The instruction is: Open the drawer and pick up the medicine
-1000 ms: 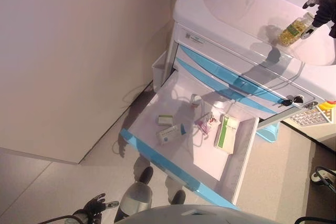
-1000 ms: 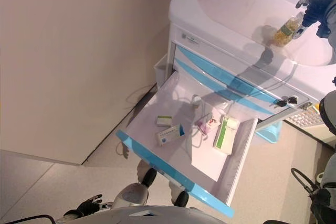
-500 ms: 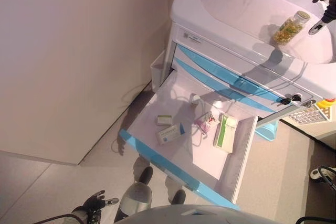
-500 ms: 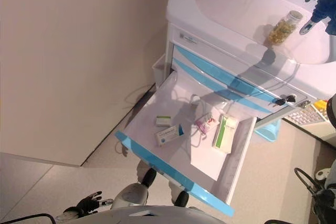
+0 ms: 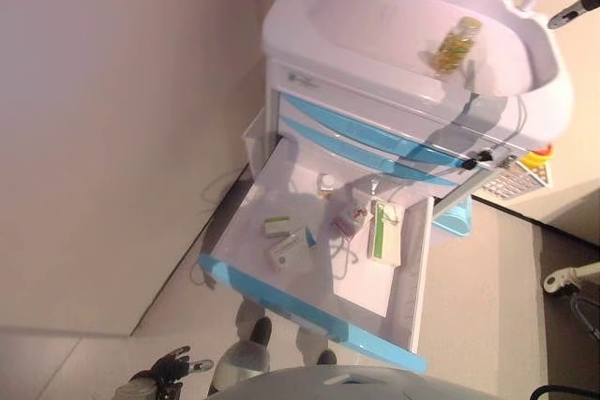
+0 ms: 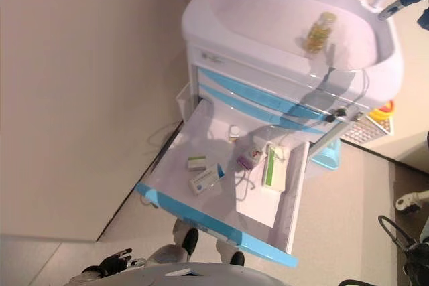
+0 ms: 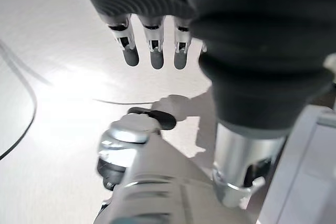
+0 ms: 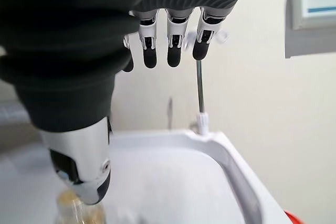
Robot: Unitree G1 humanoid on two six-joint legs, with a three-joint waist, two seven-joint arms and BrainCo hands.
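Note:
A white medical cart (image 5: 375, 16) has its lower drawer (image 5: 309, 302) pulled open, blue front toward me. In the drawer lie a white-green box (image 5: 276, 226), a white-blue box (image 5: 292, 250), a long green-white box (image 5: 384, 231) and a small white bottle (image 5: 326, 183). A clear bottle of yellow capsules (image 5: 453, 44) rests on the cart top, with nothing holding it. My right hand (image 5: 577, 8) hovers beyond the cart's far right edge, fingers (image 8: 170, 45) straight and empty, the bottle (image 8: 79, 213) below its thumb. My left hand (image 5: 169, 367) hangs low by the floor, fingers (image 7: 152, 51) straight.
A beige wall runs along the left. Keys (image 5: 483, 155) hang from the cart's lock. A light blue bin (image 5: 455, 222) hangs on the cart's right side, a white perforated basket hangs beyond it, and a white side bin (image 5: 253, 133) hangs on the left.
My right hand has let go of the capsule bottle, left it on the cart top and drawn away to the right. The camera has shifted, so the cart shows further left.

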